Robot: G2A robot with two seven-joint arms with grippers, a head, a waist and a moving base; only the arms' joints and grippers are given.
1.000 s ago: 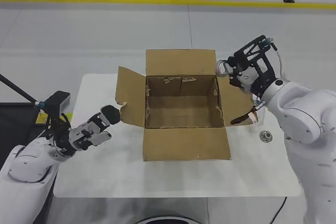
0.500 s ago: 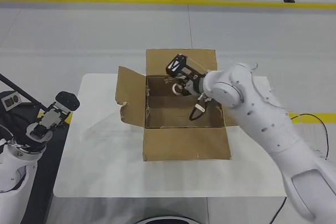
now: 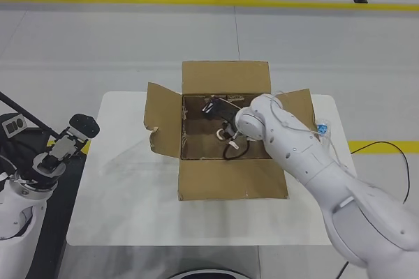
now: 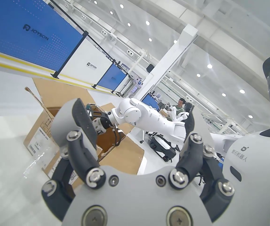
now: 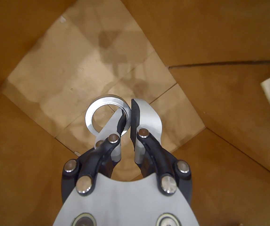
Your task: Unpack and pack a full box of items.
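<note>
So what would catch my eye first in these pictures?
Probably the open cardboard box in the middle of the white table, with the right arm deep inside it. In there, the right fingers pinch a shiny metal ring by its rim over the box floor. The left fingers hang spread open off the table's left side.

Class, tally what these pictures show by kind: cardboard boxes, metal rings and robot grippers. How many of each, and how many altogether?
cardboard box: 1
metal ring: 1, pinched by the right gripper
grippers: 2, the right gripper and the left gripper
Total: 4
</note>
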